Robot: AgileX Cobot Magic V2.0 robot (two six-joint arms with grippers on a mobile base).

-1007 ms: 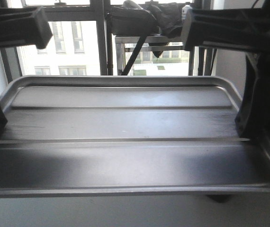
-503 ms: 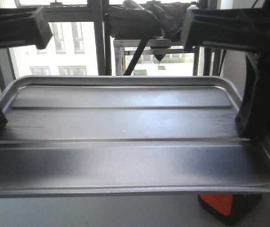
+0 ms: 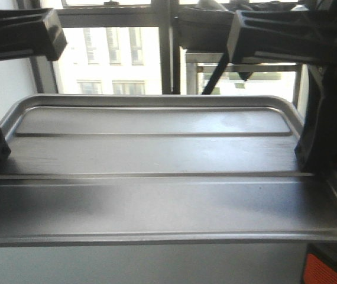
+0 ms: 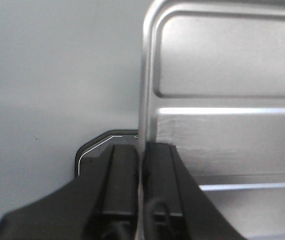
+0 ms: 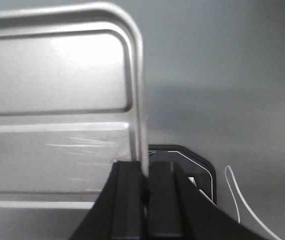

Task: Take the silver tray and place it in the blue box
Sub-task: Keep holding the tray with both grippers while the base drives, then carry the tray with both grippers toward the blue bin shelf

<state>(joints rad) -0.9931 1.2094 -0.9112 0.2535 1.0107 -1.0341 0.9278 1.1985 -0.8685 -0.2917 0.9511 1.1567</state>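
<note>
Tray of matte silver metal, large, shallow and rectangular (image 3: 156,154), hangs level with its long axis running left to right before us; our left pincer (image 4: 141,155) clamps one short rim, our right pincer (image 5: 143,169) the other, above the grey floor (image 4: 42,75).

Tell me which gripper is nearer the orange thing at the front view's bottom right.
Right. The right gripper clamps the right rim of the silver tray, above the orange thing; the left gripper clamps the opposite rim.
</note>
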